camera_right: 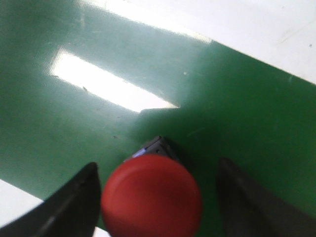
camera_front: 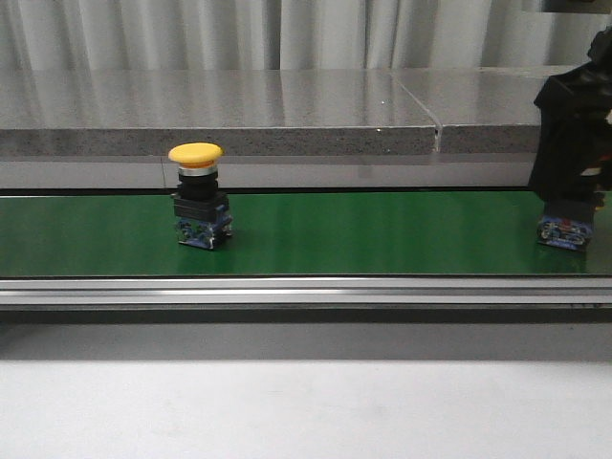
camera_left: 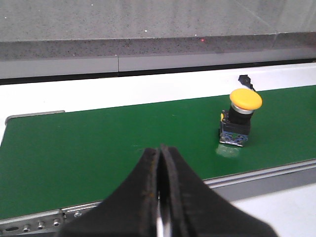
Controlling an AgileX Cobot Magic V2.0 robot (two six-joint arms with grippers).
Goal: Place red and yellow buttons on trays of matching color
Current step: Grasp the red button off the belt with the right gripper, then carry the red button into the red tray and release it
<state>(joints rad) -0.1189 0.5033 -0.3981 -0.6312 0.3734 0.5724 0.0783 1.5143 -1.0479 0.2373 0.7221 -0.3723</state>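
The yellow button stands upright on the green belt, near its middle line. Only the right wrist view shows the red button — its cap sits between the spread fingers of the right gripper, neither pad touching it. From the front, just that button's base shows at the belt's right end. The left gripper is clenched on nothing — short of the belt's near rail, with open belt between it and the yellow button.

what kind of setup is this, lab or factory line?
Likely a lab mock-up of a sorting line: a green conveyor belt with an aluminium rail, industrial push buttons, yellow and red, and a curtain behind.
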